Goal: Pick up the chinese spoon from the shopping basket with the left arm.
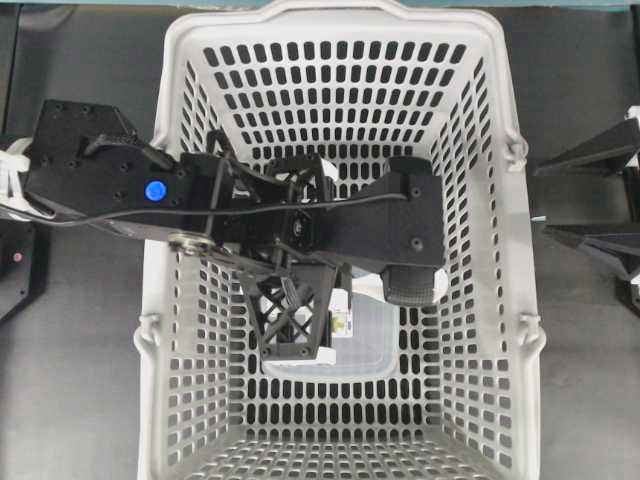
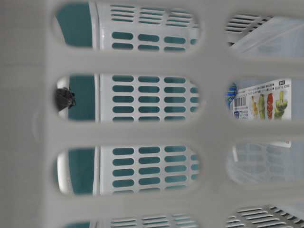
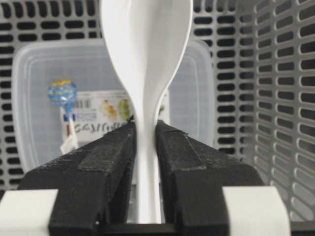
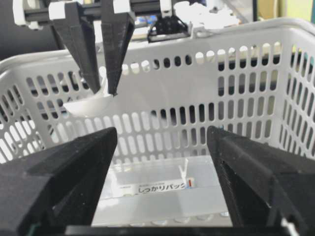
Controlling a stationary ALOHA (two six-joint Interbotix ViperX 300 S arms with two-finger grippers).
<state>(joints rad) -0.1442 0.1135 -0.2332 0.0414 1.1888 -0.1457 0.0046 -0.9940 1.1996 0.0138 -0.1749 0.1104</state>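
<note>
My left gripper [image 3: 145,125] is shut on the handle of the white chinese spoon [image 3: 147,49], whose bowl sticks out beyond the fingertips. In the right wrist view the left gripper [image 4: 104,92] points down and holds the spoon [image 4: 86,105] in the air inside the grey shopping basket [image 4: 221,73], well above the floor. In the overhead view the left gripper [image 1: 295,335] reaches into the basket [image 1: 340,12] from the left and partly hides the spoon. My right gripper [image 4: 161,132] is open and empty, outside the basket's right wall [image 1: 540,200].
A clear rectangular labelled container [image 3: 39,98] lies on the basket floor under the spoon; it also shows in the overhead view [image 1: 365,340] and the right wrist view [image 4: 162,196]. The basket walls [image 3: 280,98] enclose the left gripper.
</note>
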